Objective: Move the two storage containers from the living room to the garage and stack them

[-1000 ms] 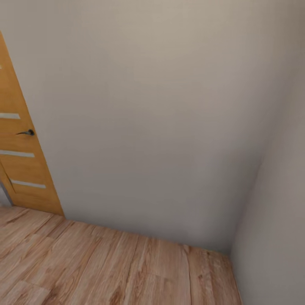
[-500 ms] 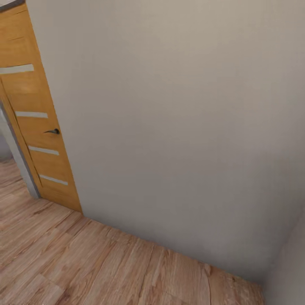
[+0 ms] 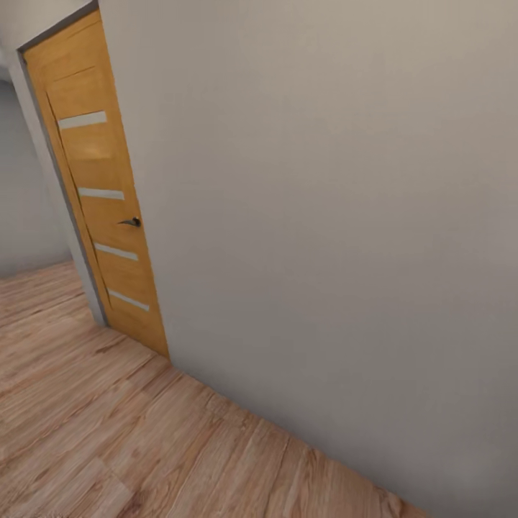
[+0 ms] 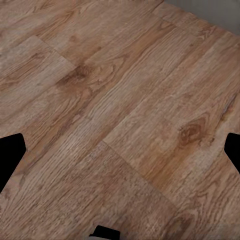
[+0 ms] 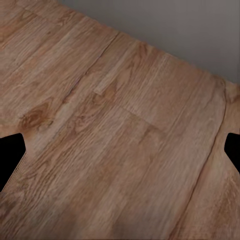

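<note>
The two storage containers and the garage are out of view. In the left wrist view my left gripper (image 4: 120, 152) hangs over light wood planks, its dark fingertips (image 4: 11, 155) far apart at the picture's edges with nothing between them. My right gripper (image 5: 120, 152) looks the same in the right wrist view: it is open over the wood planks, with its fingertips (image 5: 10, 159) wide apart and empty.
A plain pale wall (image 3: 324, 216) stands close ahead and runs away to the left. At its left end is an orange wooden door (image 3: 104, 194) with pale stripes and a dark handle (image 3: 131, 222). Light wood-plank flooring (image 3: 108, 432) stretches leftward past the door.
The whole head view has swung to the left. The door now sits further right and shows in full, and the wall corner at the right has left the picture.
</note>
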{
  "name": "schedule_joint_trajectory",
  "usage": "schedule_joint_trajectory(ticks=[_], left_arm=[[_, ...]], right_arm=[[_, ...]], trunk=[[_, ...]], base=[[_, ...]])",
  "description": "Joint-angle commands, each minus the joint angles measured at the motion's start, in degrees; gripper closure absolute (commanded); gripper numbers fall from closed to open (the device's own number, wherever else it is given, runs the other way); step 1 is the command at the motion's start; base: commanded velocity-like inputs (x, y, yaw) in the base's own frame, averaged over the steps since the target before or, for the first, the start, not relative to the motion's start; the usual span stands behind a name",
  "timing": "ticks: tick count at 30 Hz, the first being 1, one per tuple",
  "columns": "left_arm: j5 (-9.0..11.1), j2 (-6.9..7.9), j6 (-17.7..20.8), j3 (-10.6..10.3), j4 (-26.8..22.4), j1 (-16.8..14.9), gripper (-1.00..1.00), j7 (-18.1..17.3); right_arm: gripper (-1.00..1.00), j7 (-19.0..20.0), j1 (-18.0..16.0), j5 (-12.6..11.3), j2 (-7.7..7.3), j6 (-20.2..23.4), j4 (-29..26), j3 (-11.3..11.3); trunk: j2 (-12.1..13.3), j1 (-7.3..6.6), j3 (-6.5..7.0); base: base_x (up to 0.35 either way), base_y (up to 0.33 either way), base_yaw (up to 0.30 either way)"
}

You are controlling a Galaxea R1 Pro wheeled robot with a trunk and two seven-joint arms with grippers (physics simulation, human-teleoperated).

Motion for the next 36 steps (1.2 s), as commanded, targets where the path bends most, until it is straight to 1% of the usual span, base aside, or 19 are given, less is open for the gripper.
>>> schedule_joint_trajectory(ticks=[1, 10, 36], left_arm=[[-0.48, 0.01, -0.26, 0.46, 0.18, -0.08, -1.0, 0.13], [-0.47, 0.18, -0.26, 0.46, 0.18, -0.09, -1.0, 0.12], [-0.48, 0.18, -0.26, 0.46, 0.18, -0.1, -1.0, 0.12]], right_arm=[[-1.0, -0.02, 0.04, 0.3, 0.0, -0.04, -0.11, -0.09], [-1.0, -0.03, 0.03, 0.24, 0.0, -0.03, -0.11, -0.14], [-1.0, -0.12, 0.04, 0.26, 0.0, 0.03, -0.11, -0.07]], trunk=[[-0.03, 0.03, -0.04], [-0.03, 0.03, -0.04], [-0.03, 0.03, -0.04]], base=[[0.264, 0.0, 0.299], [0.264, 0.039, 0.299], [0.268, 0.138, 0.299]])
